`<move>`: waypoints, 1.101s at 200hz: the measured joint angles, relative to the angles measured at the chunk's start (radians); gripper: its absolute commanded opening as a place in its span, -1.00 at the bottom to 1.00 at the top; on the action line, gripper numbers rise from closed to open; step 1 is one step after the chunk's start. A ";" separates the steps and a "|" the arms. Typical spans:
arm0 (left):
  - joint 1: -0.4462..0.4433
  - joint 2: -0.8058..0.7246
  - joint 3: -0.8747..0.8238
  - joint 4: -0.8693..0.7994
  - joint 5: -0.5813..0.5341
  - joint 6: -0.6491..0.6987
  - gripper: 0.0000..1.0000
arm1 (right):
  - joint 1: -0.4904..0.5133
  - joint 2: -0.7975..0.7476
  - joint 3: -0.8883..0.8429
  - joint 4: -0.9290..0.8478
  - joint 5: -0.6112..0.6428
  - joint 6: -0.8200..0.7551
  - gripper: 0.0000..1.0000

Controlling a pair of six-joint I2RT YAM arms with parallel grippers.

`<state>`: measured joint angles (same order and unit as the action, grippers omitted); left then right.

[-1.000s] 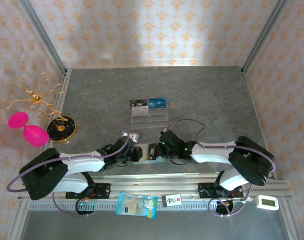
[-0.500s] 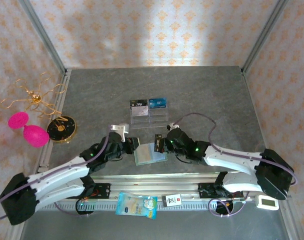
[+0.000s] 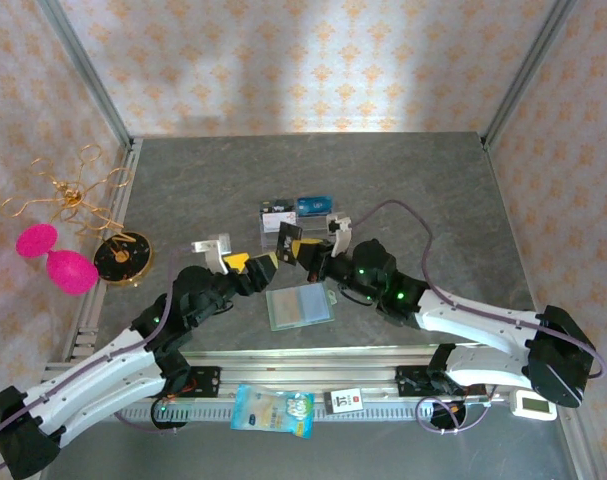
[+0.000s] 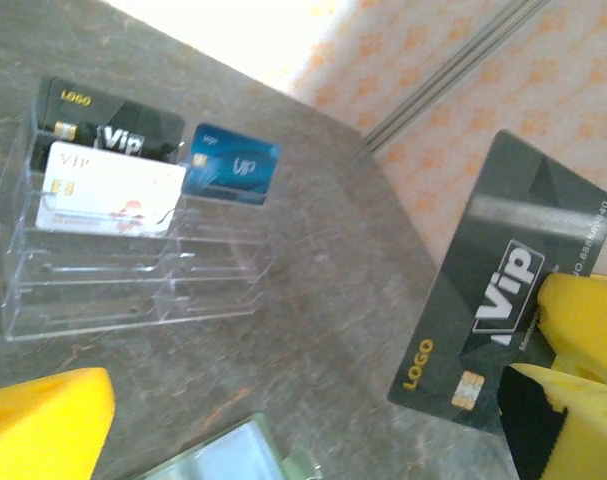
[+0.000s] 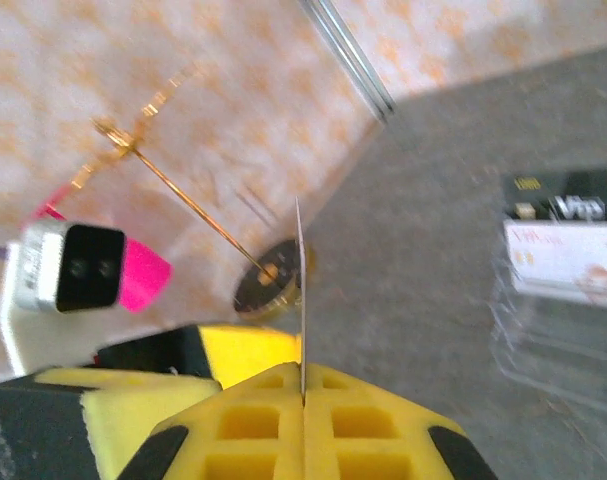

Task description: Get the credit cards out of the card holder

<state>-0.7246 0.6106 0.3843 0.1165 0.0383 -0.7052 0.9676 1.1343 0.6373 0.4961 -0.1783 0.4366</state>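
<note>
Right gripper pinches a dark VIP card (edge-on to its own camera). Left gripper, at its 9 o'clock, stands spread. The card holder lies open on the table, at 6 o'clock from both.

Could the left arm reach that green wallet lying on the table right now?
Probably yes. The left claw is open, hovering well above the level of the green wallet, and nothing sits between them.

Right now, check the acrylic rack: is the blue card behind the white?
No; the black card stands behind the white card, the blue card alongside.
</note>
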 measured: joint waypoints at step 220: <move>0.053 0.022 -0.068 0.442 0.190 -0.135 -0.69 | 0.022 0.138 -0.067 0.476 -0.027 0.243 -1.00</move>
<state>-0.6712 0.6323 0.3168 0.5587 0.2279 -0.8402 0.9894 1.2728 0.5705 0.9718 -0.2054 0.6800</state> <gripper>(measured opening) 0.179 0.042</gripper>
